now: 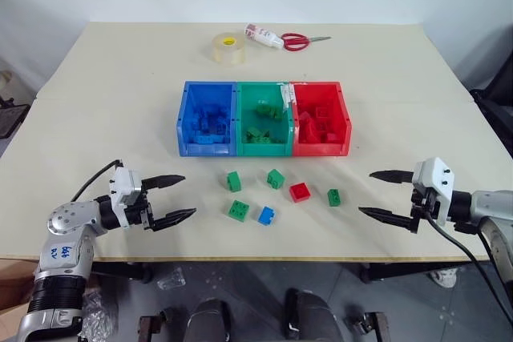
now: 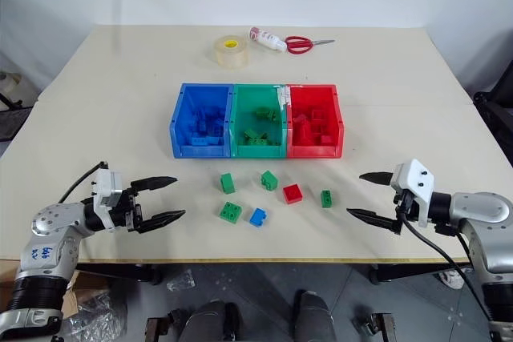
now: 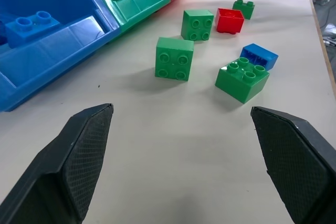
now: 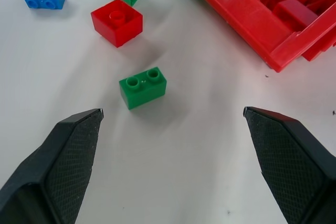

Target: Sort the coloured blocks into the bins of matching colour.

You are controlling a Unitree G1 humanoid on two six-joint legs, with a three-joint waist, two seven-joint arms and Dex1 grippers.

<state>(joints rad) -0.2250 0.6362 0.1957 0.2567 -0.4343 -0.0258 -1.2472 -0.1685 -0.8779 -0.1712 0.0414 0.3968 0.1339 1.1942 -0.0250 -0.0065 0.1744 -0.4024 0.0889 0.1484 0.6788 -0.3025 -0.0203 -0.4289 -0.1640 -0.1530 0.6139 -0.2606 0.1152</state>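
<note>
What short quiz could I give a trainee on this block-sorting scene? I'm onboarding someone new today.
1. Count: how many loose blocks lie on the table in front of the bins?
2. True or false: the left gripper is shut on a green block.
3. Multiple choice: which loose block lies nearest the right gripper? A) the blue block B) the red block C) the small green block

Key:
1. Six: four green, among them the small green block, plus the red block and the blue block.
2. False. Both grippers are open and hold nothing.
3. C.
</note>
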